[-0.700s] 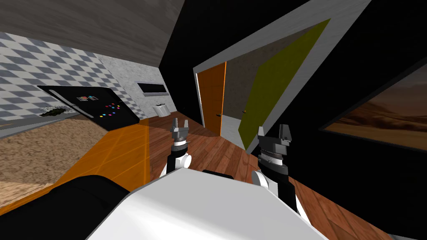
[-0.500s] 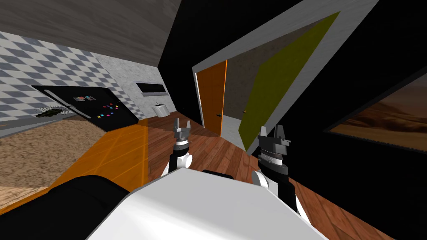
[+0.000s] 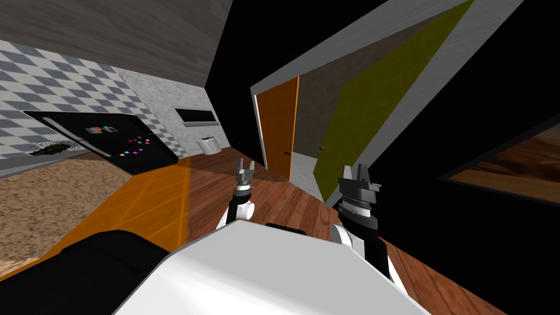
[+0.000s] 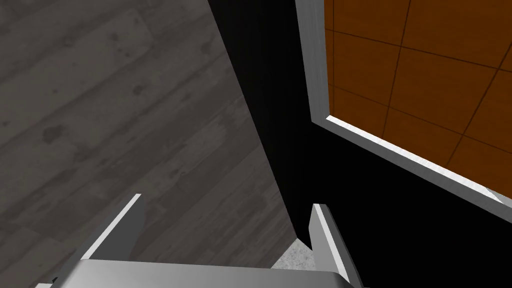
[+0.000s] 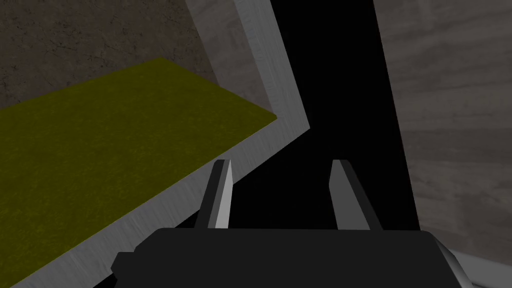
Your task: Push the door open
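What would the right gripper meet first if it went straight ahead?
Likely nothing drawn: the open right gripper points into a black area. The grey door frame passes just beside one finger, with the olive door beyond it. Depth is unclear.

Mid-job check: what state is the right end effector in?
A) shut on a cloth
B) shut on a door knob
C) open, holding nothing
C: the right end effector has its fingers standing apart with nothing between them, beside the olive door.
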